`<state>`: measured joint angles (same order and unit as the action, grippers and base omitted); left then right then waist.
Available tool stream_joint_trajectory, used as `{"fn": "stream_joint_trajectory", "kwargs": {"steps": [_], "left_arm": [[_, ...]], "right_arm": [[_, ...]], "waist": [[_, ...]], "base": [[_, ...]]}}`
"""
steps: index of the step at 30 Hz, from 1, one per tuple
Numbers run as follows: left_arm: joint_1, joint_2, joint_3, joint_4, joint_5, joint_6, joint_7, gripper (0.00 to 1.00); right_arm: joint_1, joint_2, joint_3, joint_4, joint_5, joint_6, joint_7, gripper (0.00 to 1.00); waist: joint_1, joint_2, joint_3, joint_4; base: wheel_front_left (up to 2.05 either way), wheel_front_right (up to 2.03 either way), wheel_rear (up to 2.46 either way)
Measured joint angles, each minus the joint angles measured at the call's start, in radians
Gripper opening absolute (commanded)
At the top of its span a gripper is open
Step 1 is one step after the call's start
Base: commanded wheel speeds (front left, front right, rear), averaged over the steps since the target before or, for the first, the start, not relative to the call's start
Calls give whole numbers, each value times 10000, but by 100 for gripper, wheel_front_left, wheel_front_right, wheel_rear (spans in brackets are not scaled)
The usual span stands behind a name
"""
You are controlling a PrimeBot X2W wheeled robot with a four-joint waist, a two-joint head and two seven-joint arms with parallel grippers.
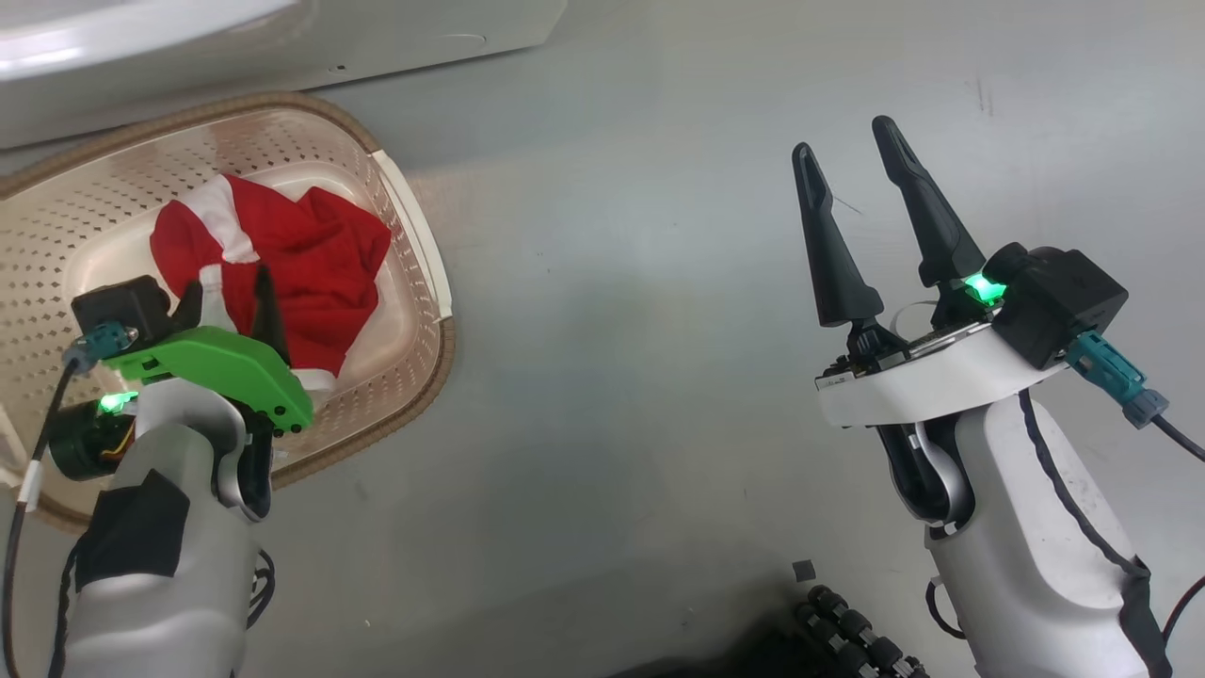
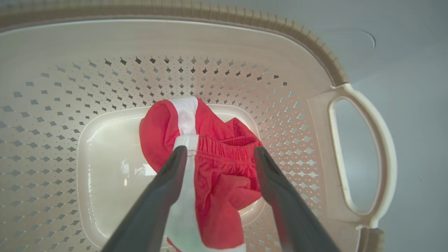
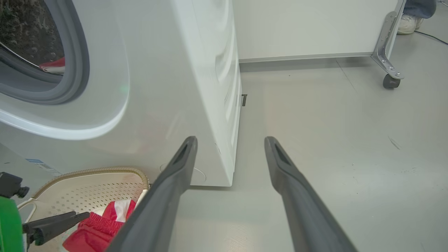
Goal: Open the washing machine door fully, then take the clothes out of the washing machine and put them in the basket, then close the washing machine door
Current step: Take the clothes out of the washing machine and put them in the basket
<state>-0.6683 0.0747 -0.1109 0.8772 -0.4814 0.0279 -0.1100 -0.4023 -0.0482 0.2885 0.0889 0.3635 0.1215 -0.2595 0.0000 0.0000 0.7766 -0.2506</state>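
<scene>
The cream basket (image 1: 414, 235) stands on the floor in front of the washing machine (image 1: 282, 38). A red garment with white stripes (image 1: 311, 273) lies on the basket's bottom (image 2: 105, 168). My left gripper (image 1: 228, 282) hangs over it, open, with the red cloth (image 2: 224, 168) showing between the spread fingers and nothing pinched. My right gripper (image 1: 843, 137) is open over bare floor to the right of the basket. In the right wrist view another red piece of clothes (image 3: 52, 64) lies inside the washing machine (image 3: 168, 70), behind its grey rubber ring (image 3: 78, 63). The washing machine door is out of view.
The basket's white handle (image 2: 378, 133) faces the open floor (image 1: 659, 282). A wheeled metal frame leg (image 3: 388, 70) and a person's shoe (image 3: 409, 22) are at the far right, beyond a white wall panel (image 3: 308, 28). Cables run by my arms.
</scene>
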Motion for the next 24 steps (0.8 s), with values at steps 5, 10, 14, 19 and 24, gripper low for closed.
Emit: {"fn": "stream_joint_trajectory", "kwargs": {"steps": [5,10,14,19,24], "left_arm": [[-3,-23,-105,138,36,-257,-725,100],[19,-35,-234,167,182,-514,-1262,100],[86,-65,-477,67,431,-688,-1392,100],[372,-171,-717,-272,748,-786,-1421,100],[555,-224,-802,-698,872,-861,-1423,100]], "right_arm": [[4,-2,-59,178,-25,2,0,100],[35,-2,-81,385,-96,2,0,100],[215,-2,-161,568,-219,2,0,100],[586,-2,-380,780,-418,2,0,100],[884,-4,-591,901,-428,2,0,100]], "waist": [[0,0,-379,95],[0,0,-854,224],[0,0,-1301,355],[0,0,-1901,566],[0,0,-2399,774]], "base": [[0,0,0],[0,0,0],[0,0,0],[0,0,0],[0,0,0]]}}
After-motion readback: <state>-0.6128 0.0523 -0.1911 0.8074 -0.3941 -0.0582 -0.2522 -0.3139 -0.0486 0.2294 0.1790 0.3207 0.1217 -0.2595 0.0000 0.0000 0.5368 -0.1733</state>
